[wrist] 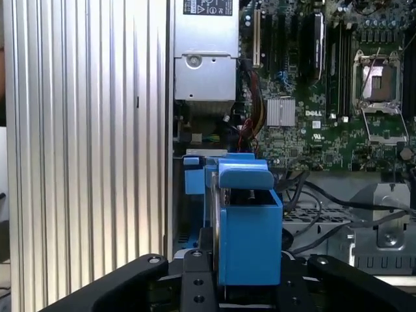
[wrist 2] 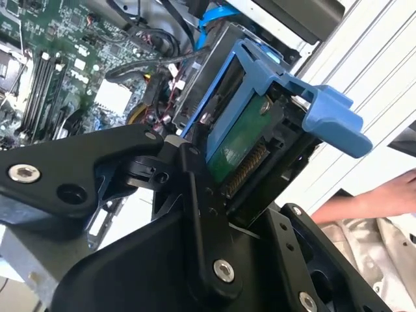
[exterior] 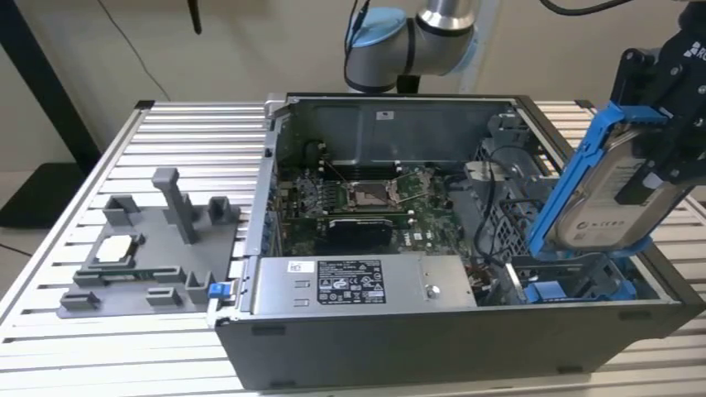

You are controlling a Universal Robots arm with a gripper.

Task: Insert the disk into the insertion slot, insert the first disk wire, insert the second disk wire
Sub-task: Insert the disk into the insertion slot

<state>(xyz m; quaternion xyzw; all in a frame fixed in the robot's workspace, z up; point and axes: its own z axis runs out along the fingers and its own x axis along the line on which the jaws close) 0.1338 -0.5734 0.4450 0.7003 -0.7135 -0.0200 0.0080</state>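
The pincer (exterior: 660,169) is seen at 3 o'clock in the exterior view, pinched on the disk (exterior: 604,194). In the second wrist view the black fingers (wrist 2: 198,195) are pressed against the blue carrier of the disk (wrist 2: 239,144). The disk is held on edge and tilted, with its upper end toward 1 o'clock and its lower end toward 7 o'clock. It is held just above the insertion slot (exterior: 568,277) and is not seated; contact with the cage cannot be told. The slot is found at the 4 o'clock corner of the open computer case (exterior: 441,351). A power-supply box (exterior: 364,285) is placed at 9 o'clock of the slot and a motherboard (exterior: 364,198) at 10 o'clock. A grey fixture (exterior: 155,248) is set on the ribbed worktop (exterior: 165,132) at 9 o'clock of the case. A person's hand (wrist 2: 383,198) is seen in the second wrist view, beyond the case.
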